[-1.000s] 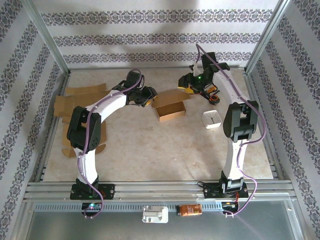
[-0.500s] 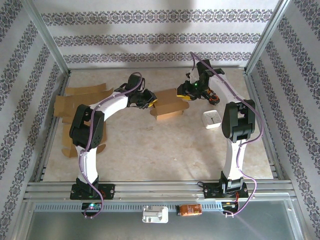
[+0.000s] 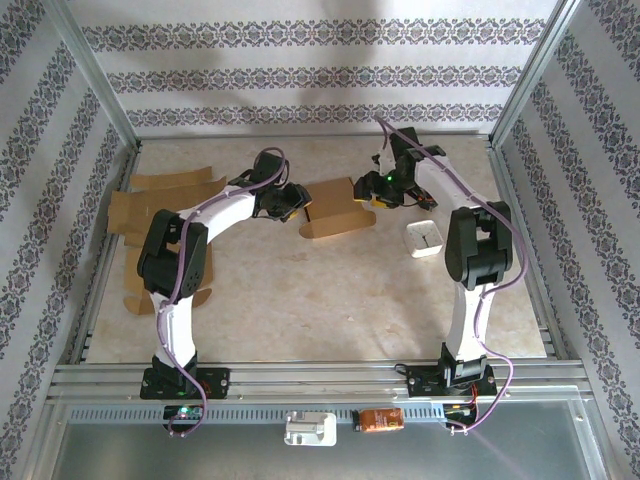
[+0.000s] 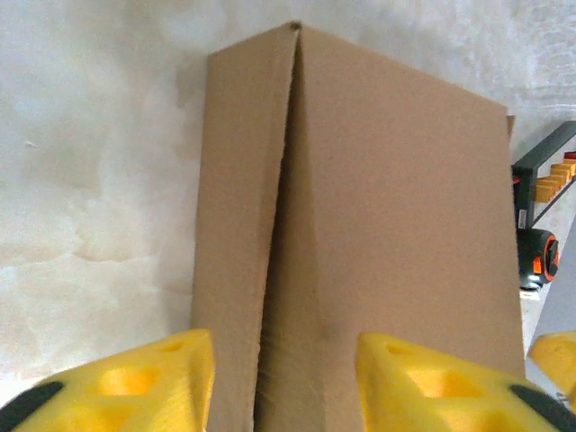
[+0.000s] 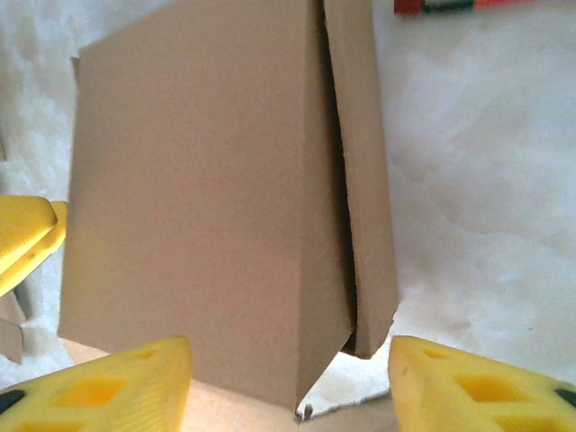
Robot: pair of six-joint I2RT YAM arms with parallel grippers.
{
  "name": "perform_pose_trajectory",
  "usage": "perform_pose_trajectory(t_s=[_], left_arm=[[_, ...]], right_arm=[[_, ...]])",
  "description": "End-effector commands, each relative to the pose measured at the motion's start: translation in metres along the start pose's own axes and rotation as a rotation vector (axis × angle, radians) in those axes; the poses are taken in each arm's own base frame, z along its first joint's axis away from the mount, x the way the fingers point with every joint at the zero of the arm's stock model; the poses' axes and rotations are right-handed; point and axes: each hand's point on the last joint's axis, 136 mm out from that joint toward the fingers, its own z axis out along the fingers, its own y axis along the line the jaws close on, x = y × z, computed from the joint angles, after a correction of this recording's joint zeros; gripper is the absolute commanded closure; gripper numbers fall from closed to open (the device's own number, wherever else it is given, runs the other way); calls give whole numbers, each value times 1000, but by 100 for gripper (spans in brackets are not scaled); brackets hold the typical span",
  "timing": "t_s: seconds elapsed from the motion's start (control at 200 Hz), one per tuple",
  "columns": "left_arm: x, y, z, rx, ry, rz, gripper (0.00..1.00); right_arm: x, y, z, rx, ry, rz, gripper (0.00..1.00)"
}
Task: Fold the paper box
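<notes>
Closes in on the paper box (image 3: 338, 212) from both ends, left hand (image 3: 299, 204) touching or just beside its left end, right hand (image 3: 372, 195) at its right end. Catches the box changed from a second ago: then an open tray with its hollow facing up, now with its lid folded down over the hollow, with a narrow slit between two panels in both wrist views. Reads as a fold under way, seam not yet tight, walls not yet locked. Shows both hands part-open, yellow fingers (image 4: 171, 371) of the left and yellow fingers (image 5: 117, 373) of the right spread to either side of the cardboard, clamped on nothing visible. Leaves a broad stretch of bare table (image 3: 330, 300) on the near side of the box for swinging either arm. Puts a white square block (image 3: 424, 238) near the box's right end, close under the right arm, and a stack of flat cardboard blanks (image 3: 160, 195) well to the box's left, behind the left arm. Allows only a short strip of table beyond the box before the far wall (image 3: 320, 75).
</notes>
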Motion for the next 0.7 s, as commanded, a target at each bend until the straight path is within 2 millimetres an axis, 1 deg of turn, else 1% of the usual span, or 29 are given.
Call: perform_pose_trajectory(t_s=[0.0, 0.08, 0.1, 0.14, 0.27, 0.325, 0.375, 0.43, 0.485, 0.545, 0.61, 0.65, 0.695], left_arm=[[-8, -11, -32, -8, -80, 64, 50], [-8, -4, -27, -32, -82, 71, 48], [-8, -2, -24, -37, -79, 73, 47], [-7, 2, -17, -43, -63, 77, 47], [5, 2, 11, -17, 29, 97, 46], [9, 7, 20, -36, 52, 116, 49], [12, 16, 27, -66, 62, 128, 53], [18, 27, 35, -96, 81, 127, 61], [21, 39, 41, -124, 92, 118, 68], [23, 46, 43, -138, 97, 118, 73], [24, 45, 42, -136, 96, 119, 74], [22, 42, 39, -129, 90, 118, 73], [18, 35, 34, -116, 75, 129, 70]], right_arm=[[-15, 8, -19, 37, -83, -49, 36], [-15, 4, -8, 41, -63, -41, 35], [-15, 4, -3, 38, -54, -41, 35], [-14, 3, 4, 36, -43, -42, 35], [-8, -4, 33, 54, 13, -45, 36], [-3, -11, 42, 79, 29, -50, 37], [1, -19, 49, 111, 39, -54, 40], [8, -29, 54, 145, 53, -59, 43], [15, -36, 58, 164, 65, -61, 47], [22, -40, 59, 173, 76, -64, 51], [25, -39, 56, 172, 75, -66, 52], [24, -35, 51, 157, 66, -63, 51], [19, -27, 43, 131, 42, -59, 48]])
